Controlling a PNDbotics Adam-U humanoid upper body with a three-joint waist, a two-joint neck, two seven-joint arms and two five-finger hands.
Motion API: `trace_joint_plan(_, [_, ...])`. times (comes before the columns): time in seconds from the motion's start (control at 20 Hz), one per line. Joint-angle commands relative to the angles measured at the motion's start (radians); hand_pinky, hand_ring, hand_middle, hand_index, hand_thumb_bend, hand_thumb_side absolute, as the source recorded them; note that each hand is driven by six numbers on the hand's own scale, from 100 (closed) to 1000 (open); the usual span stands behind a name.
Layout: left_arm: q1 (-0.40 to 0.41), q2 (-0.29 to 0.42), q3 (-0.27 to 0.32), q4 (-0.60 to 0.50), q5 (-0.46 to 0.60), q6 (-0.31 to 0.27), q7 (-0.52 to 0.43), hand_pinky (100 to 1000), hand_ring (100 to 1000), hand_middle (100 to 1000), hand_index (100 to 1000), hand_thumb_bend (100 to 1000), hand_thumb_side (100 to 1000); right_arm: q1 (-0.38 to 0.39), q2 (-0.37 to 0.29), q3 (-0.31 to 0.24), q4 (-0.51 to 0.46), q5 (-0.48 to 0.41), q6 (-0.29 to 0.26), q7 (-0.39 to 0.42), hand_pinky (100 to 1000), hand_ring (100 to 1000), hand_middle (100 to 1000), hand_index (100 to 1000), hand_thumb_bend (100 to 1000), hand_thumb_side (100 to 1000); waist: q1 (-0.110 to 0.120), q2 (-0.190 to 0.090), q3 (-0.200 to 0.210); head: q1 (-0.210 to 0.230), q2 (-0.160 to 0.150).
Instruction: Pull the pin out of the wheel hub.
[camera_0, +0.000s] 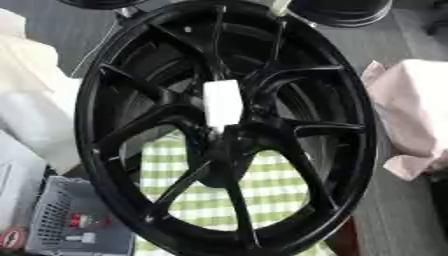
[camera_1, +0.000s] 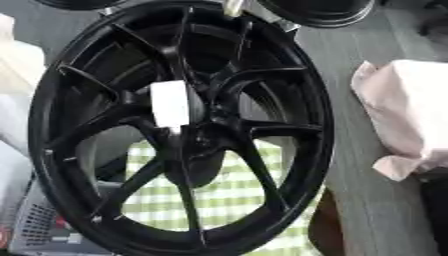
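Wheel: a black alloy wheel (camera_0: 226, 125) with thin spokes lies face up and fills most of both views, its face turned to the camera and its rim tilted a little.
Hub: the wheel hub (camera_0: 229, 135) sits at the middle, where the spokes meet.
White piece: a white, roughly rectangular piece (camera_0: 222, 104) stands at the hub, just above its centre; whether this is the pin cannot be told.
Hands: neither robot hand shows in either view, so their state cannot be told.
Cloth under wheel: a green-and-white checked cloth (camera_0: 262, 185) shows through the lower spokes.
Basket: a grey slotted basket (camera_0: 66, 220) sits at the lower left, near the rim, with small red and white things inside.
Pink cloth: a pale pink cloth (camera_1: 402, 115) lies at the right, apart from the wheel.
White bundle: pale white material (camera_0: 31, 100) lies at the left, behind the rim.
Top edge: dark round objects (camera_0: 341, 10) show above the wheel.
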Motion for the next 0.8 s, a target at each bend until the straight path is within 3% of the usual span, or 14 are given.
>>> trace_joint_plan(0.05, [0.0,0.024,0.017,-0.019,-0.004,-0.002,0.012,583,585,519,668,740,469,0.135,-0.149,-0.152,-0.086,-0.1,-0.024,-0.143,759,552,458,585,258,152,0.013,-0.023,-0.009,0.017,-0.023])
trace_joint_plan(0.2, [0.0,0.023,0.017,-0.022,-0.011,-0.002,0.018,583,585,519,668,740,469,0.259,-0.186,-0.223,-0.136,-0.149,-0.043,-0.234,759,552,458,585,258,152,0.02,-0.021,-0.011,0.018,-0.029])
trace_joint_plan(0.35, [0.011,0.02,0.029,-0.023,-0.023,0.002,0.032,582,584,518,668,747,473,0.529,-0.072,-0.393,-0.161,-0.134,-0.094,-0.382,788,589,492,636,261,174,0.05,-0.013,-0.044,0.055,-0.04])
trace_joint_plan(0.45, [0.011,0.017,0.031,-0.024,-0.022,0.003,0.037,583,584,518,668,746,473,0.644,-0.01,-0.45,-0.187,-0.065,-0.106,-0.453,801,614,518,665,311,197,0.059,-0.012,-0.051,0.062,-0.044])
trace_joint_plan(0.65, [0.01,0.014,0.031,-0.026,-0.022,0.003,0.039,583,584,518,668,746,473,0.703,0.031,-0.468,-0.223,0.012,-0.098,-0.506,801,614,518,665,311,197,0.063,-0.012,-0.052,0.063,-0.045])
trace_joint_plan(0.7, [0.01,0.014,0.031,-0.026,-0.022,0.004,0.039,583,584,518,669,747,472,0.705,0.033,-0.468,-0.227,0.017,-0.096,-0.51,915,826,829,868,449,435,0.063,-0.012,-0.052,0.064,-0.045])
trace_joint_plan(0.8, [0.01,0.014,0.035,-0.024,-0.02,0.004,0.043,583,584,518,669,747,473,0.736,0.064,-0.485,-0.203,0.038,-0.081,-0.515,922,834,839,877,439,461,0.077,-0.016,-0.064,0.083,-0.04])
